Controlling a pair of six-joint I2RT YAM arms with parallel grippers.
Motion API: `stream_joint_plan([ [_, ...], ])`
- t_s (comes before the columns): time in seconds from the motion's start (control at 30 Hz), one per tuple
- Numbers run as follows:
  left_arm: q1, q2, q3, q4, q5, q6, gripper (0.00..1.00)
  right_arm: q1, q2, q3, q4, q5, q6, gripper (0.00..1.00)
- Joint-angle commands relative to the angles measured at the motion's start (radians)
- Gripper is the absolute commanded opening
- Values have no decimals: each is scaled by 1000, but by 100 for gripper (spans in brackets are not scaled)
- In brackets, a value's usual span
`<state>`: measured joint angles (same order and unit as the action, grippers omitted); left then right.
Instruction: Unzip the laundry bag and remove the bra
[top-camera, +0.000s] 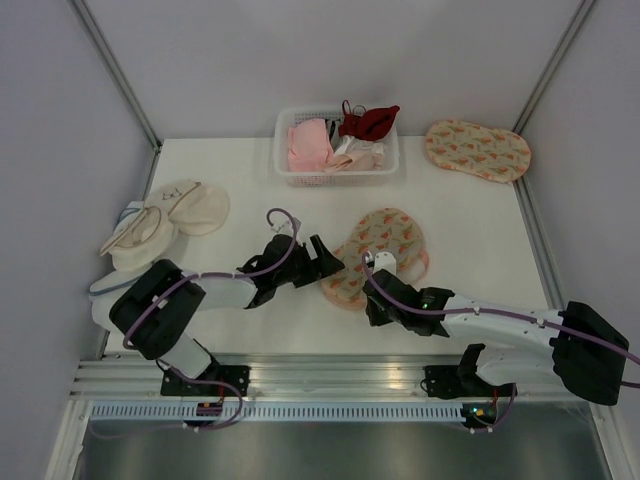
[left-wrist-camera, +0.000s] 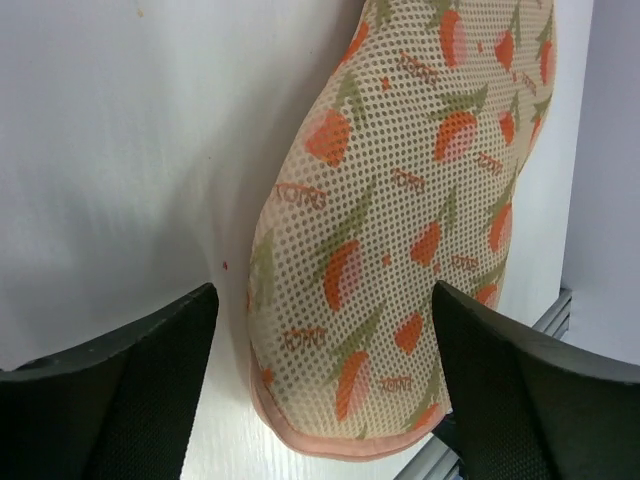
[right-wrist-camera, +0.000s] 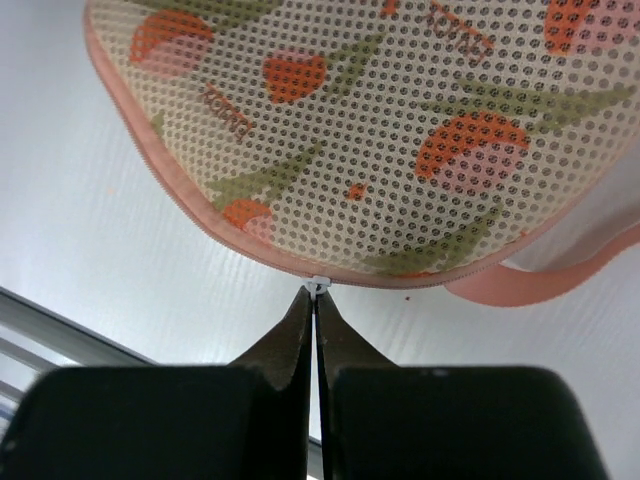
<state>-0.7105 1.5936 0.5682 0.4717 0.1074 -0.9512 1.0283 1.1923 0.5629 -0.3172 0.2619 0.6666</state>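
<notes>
The laundry bag (top-camera: 385, 250), a peach mesh pouch with an orange flower print, lies in the middle of the table. My left gripper (top-camera: 326, 262) stands open at its near-left end. In the left wrist view that end of the laundry bag (left-wrist-camera: 400, 220) sits between the spread fingers (left-wrist-camera: 120, 390) of the left gripper (left-wrist-camera: 325, 300), apart from the left one. My right gripper (right-wrist-camera: 316, 296) is shut on the small white zip pull (right-wrist-camera: 318, 284) at the edge of the bag (right-wrist-camera: 380, 130). A pink lining edge (right-wrist-camera: 560, 275) shows to the right of the pull. The bra is hidden.
A white basket (top-camera: 287, 172) at the back holds a pink garment (top-camera: 308, 145) and a dark red one (top-camera: 368, 121). A second printed pouch (top-camera: 478, 148) lies at the back right. Cream-white pouches (top-camera: 165, 220) lie at the left. The table's near edge has a metal rail (top-camera: 330, 375).
</notes>
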Motion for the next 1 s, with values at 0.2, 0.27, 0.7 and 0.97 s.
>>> stream_joint_plan([
  [0.2, -13, -482, -230, -220, -127, -165, 100, 1, -31, 5, 202, -148, -25, 1],
  [0.27, -30, -538, -260, -268, -120, -226, 100, 1, -26, -3, 294, -197, -16, 0],
  [0.7, -127, -615, -381, -157, -178, -435, 81, 50, 194, 15, 584, -429, 41, 0],
  [0.97, -127, -551, -352, -122, -184, -420, 15, 87, 207, 29, 549, -420, 21, 0],
])
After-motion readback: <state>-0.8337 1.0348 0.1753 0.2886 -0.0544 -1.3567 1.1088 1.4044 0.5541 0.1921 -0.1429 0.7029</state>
